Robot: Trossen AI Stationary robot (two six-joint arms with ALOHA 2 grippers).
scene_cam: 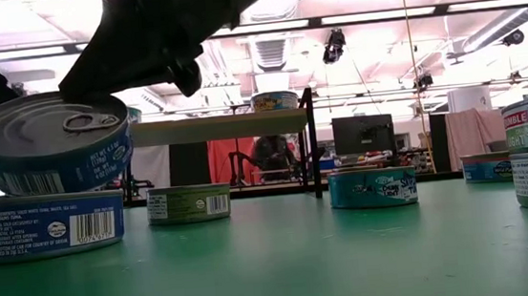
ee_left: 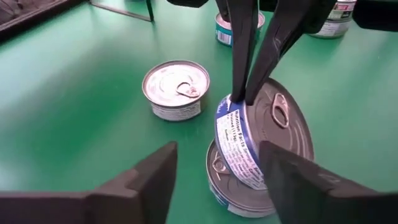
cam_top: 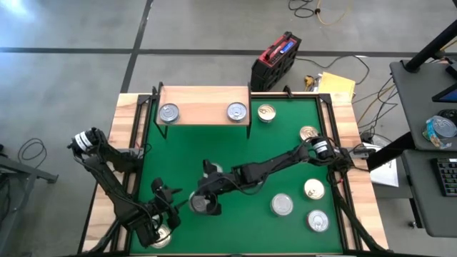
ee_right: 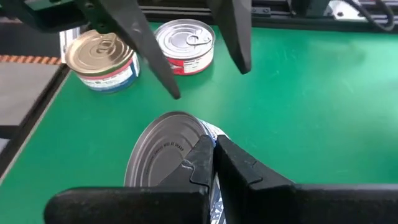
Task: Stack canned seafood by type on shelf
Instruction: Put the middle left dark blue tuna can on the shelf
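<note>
The bench (cam_top: 128, 107) carries a green mat (cam_top: 235, 153), and the shelf (cam_top: 203, 104) stands along the mat's far edge with two silver-topped tins (cam_top: 169, 112) on it; other tins lie loose toward the mat's right edge (cam_top: 282, 205). Near the front-left corner the left gripper (ee_left: 214, 180) hangs with its fingers spread, clear of a blue-sided tin (ee_left: 245, 140) that leans tilted on a flat tin (ee_left: 224, 186) beneath it. The right gripper (ee_right: 211, 152), reaching across from the right, has its fingers pressed together on that tin's rim, pinching only the thin edge. The danger is plain, I judge: so narrow a hold on a tilted tin may let it swing or slip free, roll over the mat, and knock the tin (ee_left: 176, 89) nearby.
</note>
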